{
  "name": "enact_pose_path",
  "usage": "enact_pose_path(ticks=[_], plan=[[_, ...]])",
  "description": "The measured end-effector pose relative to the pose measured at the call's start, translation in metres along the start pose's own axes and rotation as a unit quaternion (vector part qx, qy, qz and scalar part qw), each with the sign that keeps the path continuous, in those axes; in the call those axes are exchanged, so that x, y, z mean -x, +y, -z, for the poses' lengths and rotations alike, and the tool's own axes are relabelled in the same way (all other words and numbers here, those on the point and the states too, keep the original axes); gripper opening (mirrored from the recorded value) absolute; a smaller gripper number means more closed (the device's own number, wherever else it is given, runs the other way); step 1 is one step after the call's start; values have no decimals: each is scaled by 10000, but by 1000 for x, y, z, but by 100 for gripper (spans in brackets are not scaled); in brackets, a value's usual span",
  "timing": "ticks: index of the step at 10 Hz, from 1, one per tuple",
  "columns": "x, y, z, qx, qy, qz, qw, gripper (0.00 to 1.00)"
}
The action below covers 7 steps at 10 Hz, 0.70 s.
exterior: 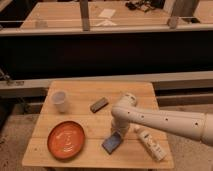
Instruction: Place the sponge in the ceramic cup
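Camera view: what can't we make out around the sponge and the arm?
- end effector, just above the sponge: camera view, largely hidden by the arm's own wrist; contact with the sponge unclear.
- sponge: far end covered by the wrist, underside hidden.
- white bottle: label too small to read.
- arm: cut off by the right edge, base unseen.
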Motion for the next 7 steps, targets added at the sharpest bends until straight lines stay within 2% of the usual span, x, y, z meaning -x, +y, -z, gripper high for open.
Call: enact_pose_path(ticks=[2, 7], plan=[[-3, -3, 14, -16, 32, -1, 10000, 32], [-12, -9, 20, -14, 41, 176, 9998, 32]])
